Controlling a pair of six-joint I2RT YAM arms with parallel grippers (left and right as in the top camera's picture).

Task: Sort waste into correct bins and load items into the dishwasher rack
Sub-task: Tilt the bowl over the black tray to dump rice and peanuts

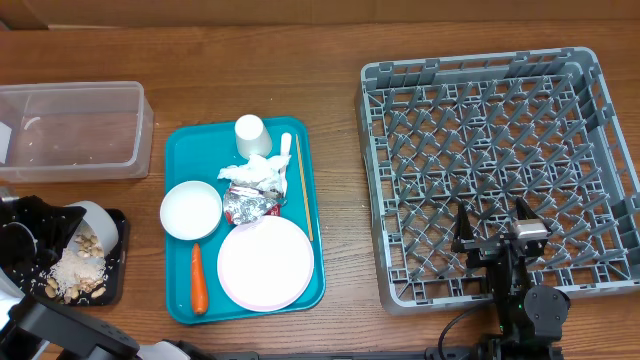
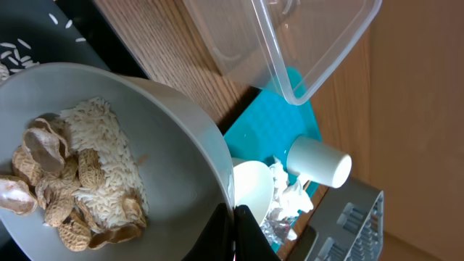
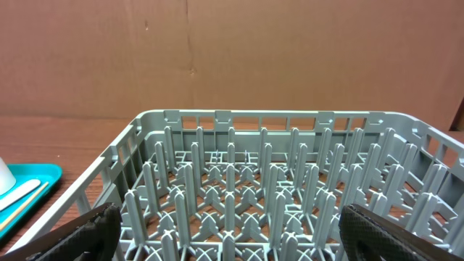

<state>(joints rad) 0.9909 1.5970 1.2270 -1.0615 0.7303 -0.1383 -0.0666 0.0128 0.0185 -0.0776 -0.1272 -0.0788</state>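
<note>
Two bowls (image 1: pixel 191 210) (image 2: pixel 174 138), one cup (image 1: pixel 251 135), one plate (image 1: pixel 265 262), one carrot (image 1: pixel 198 280), one napkin (image 1: pixel 255 175), one wrapper (image 1: pixel 243 205), two bins (image 1: pixel 75 130) (image 1: pixel 120 262), one rack (image 1: pixel 480 68).

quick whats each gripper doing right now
left gripper: closed on the rim of a bowl of food scraps
right gripper: open, holding nothing, above the rack

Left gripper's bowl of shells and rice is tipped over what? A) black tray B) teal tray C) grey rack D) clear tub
A: overhead, the bowl pinched by the left gripper tilts over the black tray, where shells and rice lie.
</note>
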